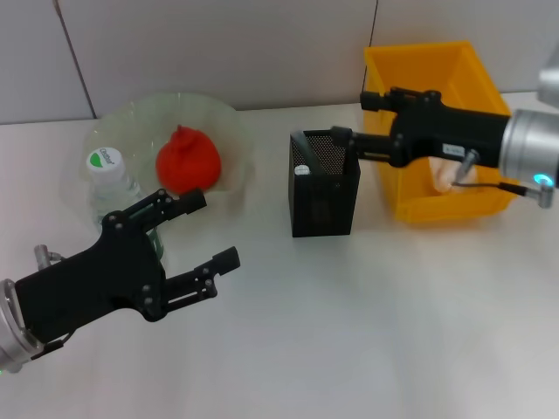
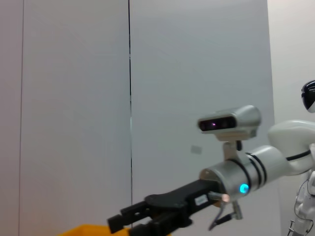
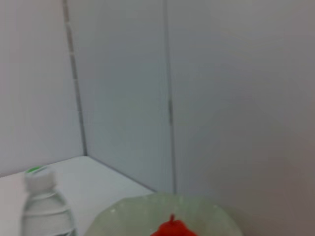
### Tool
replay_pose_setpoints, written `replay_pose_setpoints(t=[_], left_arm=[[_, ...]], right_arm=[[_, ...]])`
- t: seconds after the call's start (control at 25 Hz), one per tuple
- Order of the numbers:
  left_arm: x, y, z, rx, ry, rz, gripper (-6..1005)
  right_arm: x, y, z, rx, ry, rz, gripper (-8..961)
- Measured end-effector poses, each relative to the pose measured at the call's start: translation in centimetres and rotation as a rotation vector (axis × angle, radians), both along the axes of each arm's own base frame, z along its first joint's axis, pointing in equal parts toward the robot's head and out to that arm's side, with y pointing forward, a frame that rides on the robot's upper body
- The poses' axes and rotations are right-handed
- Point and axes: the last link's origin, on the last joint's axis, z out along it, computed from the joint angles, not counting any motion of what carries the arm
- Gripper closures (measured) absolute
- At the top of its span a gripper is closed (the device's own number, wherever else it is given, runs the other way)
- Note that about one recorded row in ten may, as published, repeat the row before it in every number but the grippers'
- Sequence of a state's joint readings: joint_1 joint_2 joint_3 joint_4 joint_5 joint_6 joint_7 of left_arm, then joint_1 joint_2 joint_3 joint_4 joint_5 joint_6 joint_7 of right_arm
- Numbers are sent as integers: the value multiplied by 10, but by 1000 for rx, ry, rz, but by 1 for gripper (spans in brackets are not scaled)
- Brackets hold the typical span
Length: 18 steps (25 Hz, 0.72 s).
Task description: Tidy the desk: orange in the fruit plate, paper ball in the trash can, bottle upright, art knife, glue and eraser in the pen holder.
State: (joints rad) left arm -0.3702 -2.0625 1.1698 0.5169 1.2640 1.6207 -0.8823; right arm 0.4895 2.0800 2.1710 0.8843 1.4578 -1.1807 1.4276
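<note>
The orange (image 1: 188,161) lies in the pale-green fruit plate (image 1: 223,118) at the back left. The bottle (image 1: 109,179) stands upright at the plate's near-left rim, white cap up. My left gripper (image 1: 214,229) hovers open just in front of the bottle, holding nothing. The black mesh pen holder (image 1: 325,196) stands mid-table. My right gripper (image 1: 354,120) hangs open over its far-right corner, beside the yellow trash can (image 1: 419,61). The paper ball (image 1: 445,175) lies inside the can. A small pale item (image 1: 301,170) shows inside the holder. Art knife, glue and eraser are otherwise hidden.
The right wrist view shows the bottle (image 3: 47,206), the plate (image 3: 162,211) and the orange (image 3: 172,228) before a grey panelled wall. The left wrist view shows my right arm (image 2: 236,179) and a corner of the trash can (image 2: 83,230).
</note>
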Motion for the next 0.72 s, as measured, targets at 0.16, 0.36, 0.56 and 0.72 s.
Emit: replay_pose_setpoints(t=[0.16, 0.36, 0.56, 0.72], left_arm=[[-1, 4, 6, -12, -8, 19, 195], [-2, 7, 9, -54, 9, 27, 195], [-9, 10, 15, -68, 32, 60, 196], [-12, 9, 15, -68, 38, 71, 197]], right_arm=[[7, -30, 0, -56, 0, 97, 185], [11, -53, -6, -150, 2, 155, 186], [13, -70, -15, -269, -45, 204, 186], [12, -80, -20, -336, -75, 240, 186]])
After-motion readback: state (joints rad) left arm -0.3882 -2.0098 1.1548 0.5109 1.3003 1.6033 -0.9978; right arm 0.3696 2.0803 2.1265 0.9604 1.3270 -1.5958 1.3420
